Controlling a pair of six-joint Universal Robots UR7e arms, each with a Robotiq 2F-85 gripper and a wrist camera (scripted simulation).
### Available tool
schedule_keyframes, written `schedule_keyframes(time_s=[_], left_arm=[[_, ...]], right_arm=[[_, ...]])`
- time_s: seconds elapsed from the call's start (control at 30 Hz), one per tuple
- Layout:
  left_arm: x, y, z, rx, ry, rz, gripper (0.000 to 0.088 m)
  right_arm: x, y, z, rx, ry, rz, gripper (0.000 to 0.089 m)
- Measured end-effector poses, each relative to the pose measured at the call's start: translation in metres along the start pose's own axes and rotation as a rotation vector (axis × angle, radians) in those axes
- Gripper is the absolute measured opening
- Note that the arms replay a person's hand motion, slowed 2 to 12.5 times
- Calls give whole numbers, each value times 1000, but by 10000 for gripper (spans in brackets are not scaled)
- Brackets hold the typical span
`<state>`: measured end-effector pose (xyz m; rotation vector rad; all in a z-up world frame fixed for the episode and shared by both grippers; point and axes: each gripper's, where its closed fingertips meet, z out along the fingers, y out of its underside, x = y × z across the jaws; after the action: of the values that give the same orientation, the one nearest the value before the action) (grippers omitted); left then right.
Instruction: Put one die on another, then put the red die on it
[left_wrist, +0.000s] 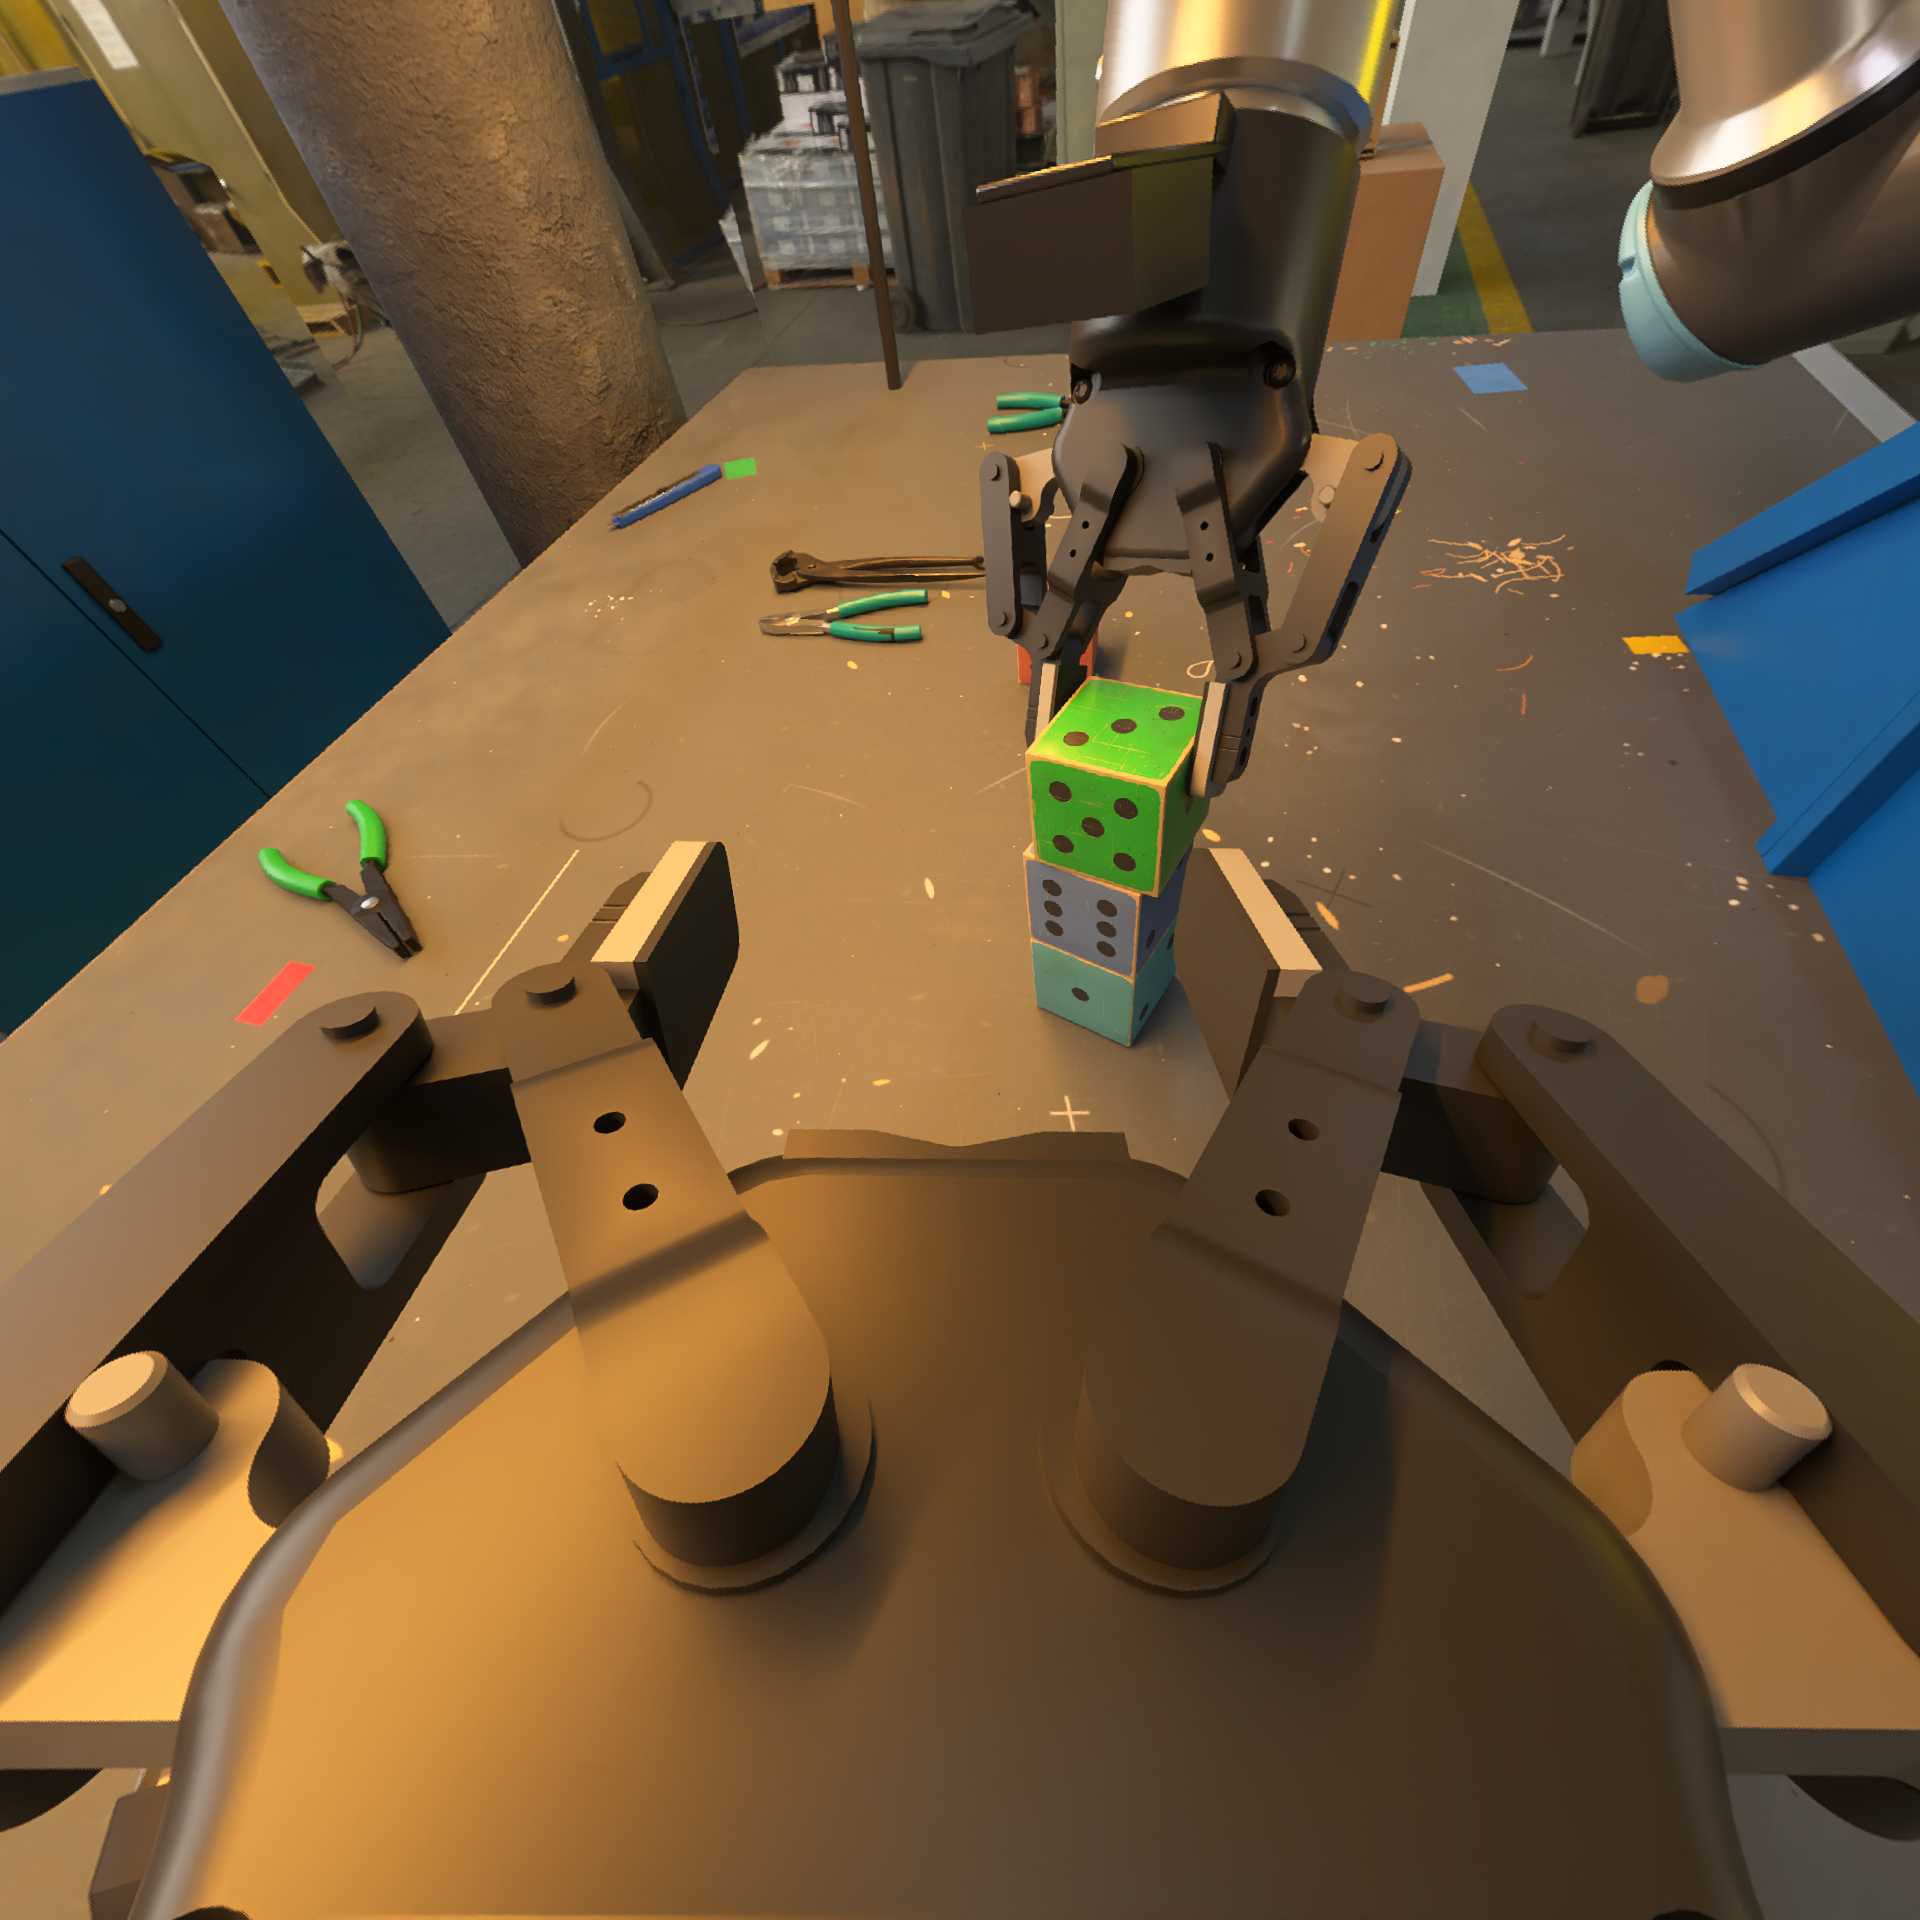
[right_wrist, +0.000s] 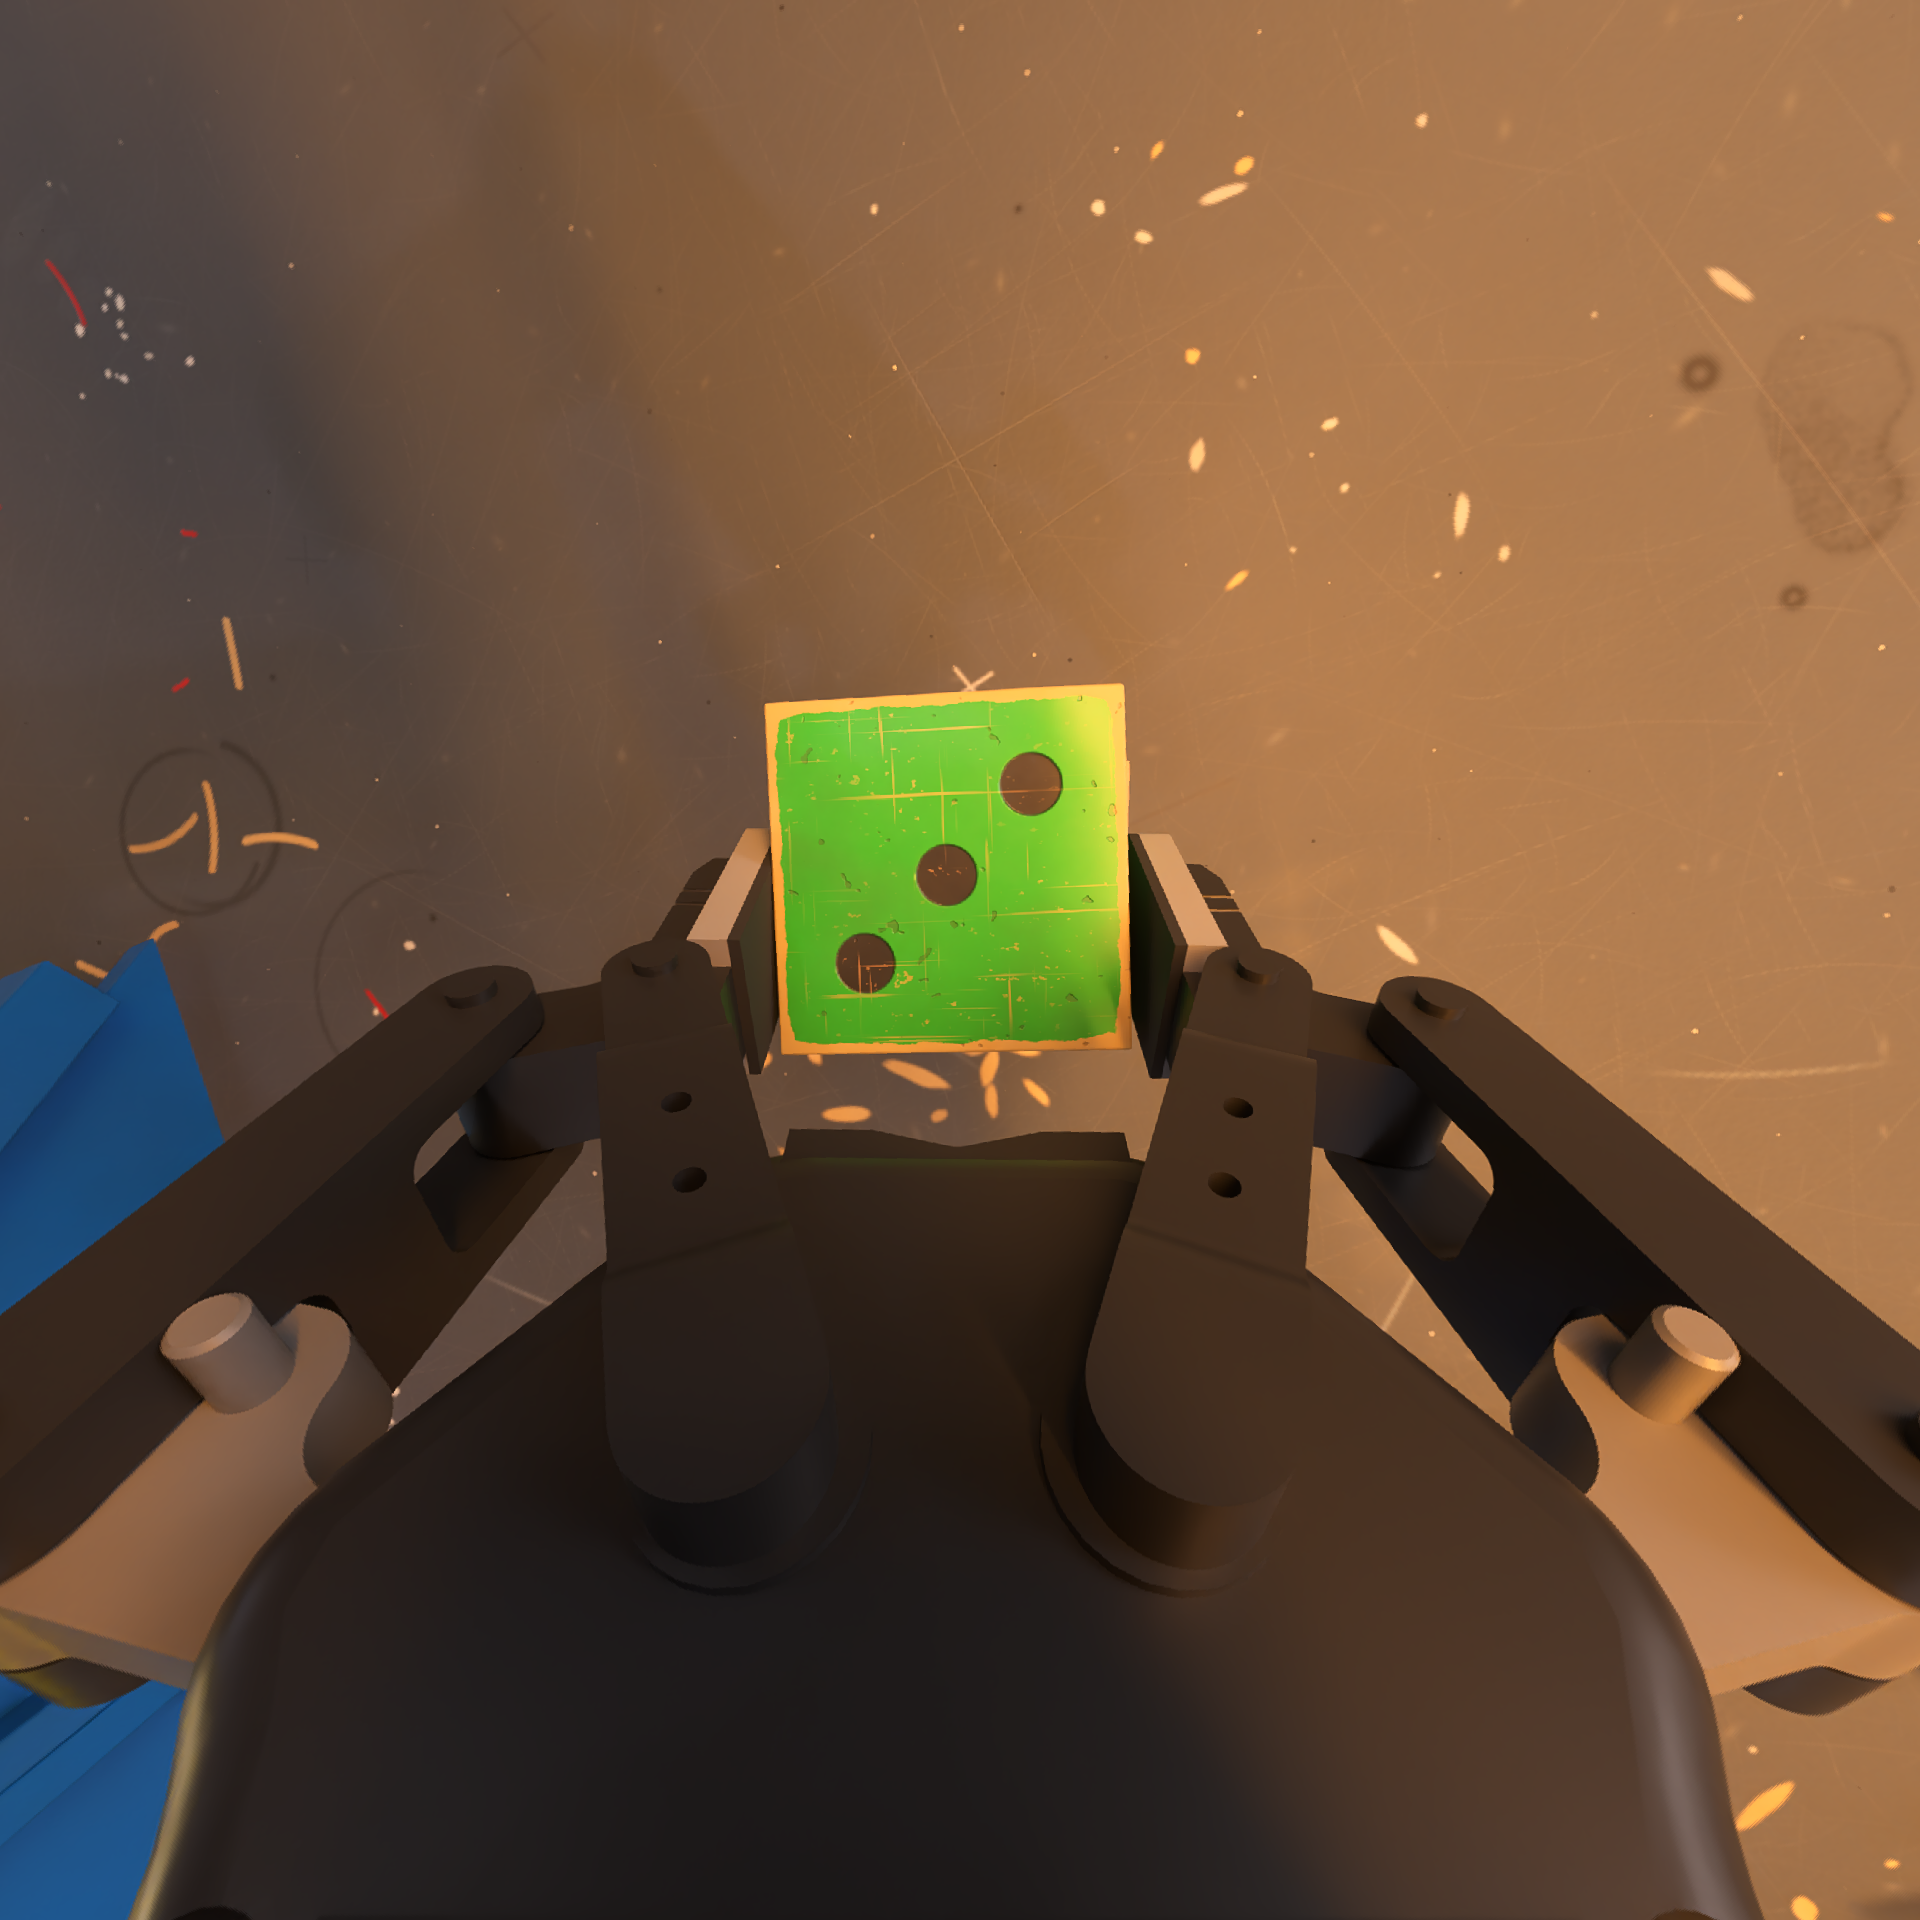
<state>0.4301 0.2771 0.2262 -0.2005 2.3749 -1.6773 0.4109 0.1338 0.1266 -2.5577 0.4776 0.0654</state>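
Three dice stand stacked on the grey table (left_wrist: 727, 748): a teal die (left_wrist: 1091, 997) at the bottom, a grey-blue die (left_wrist: 1086, 920) on it, and a green die (left_wrist: 1101, 800) on top, turned slightly. My right gripper (left_wrist: 1127, 727) comes down from above, its pads against two sides of the green die (right_wrist: 951, 873); in the right wrist view the gripper (right_wrist: 951, 925) is shut on it. A small part of the red die (left_wrist: 1024, 665) shows on the table behind that gripper. My left gripper (left_wrist: 961, 914) is open and empty, just in front of the stack.
Green-handled pliers (left_wrist: 343, 873) lie at the left. Teal-handled pliers (left_wrist: 852, 618), black pincers (left_wrist: 873, 569), a blue pen-like tool (left_wrist: 670, 494) and more teal-handled pliers (left_wrist: 1023, 410) lie farther back. A blue bin (left_wrist: 1829, 675) stands at the right, a blue cabinet (left_wrist: 156, 520) at the left.
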Motion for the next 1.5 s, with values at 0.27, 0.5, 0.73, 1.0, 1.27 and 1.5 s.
schedule_keyframes(time_s=[0.27, 0.5, 0.73, 1.0, 1.27, 1.5], left_arm=[[0, 1, 1, -5, -1, 1, 741], [1, 1, 1, -7, 0, 4, 741], [1, 1, 1, -6, 0, 6, 740], [1, 0, 1, -2, 1, 4, 739], [2, 0, 1, -1, 2, 4, 739], [1, 0, 1, -2, 0, 4, 739]], right_arm=[[1, 0, 0, 2, 4, -3, 542], [1, 0, 1, -1, 5, -6, 543], [1, 0, 1, -5, 12, -10, 540], [1, 0, 1, -8, 17, -15, 538], [1, 0, 1, -7, 20, -20, 536], [2, -1, 2, -6, 23, -23, 534]])
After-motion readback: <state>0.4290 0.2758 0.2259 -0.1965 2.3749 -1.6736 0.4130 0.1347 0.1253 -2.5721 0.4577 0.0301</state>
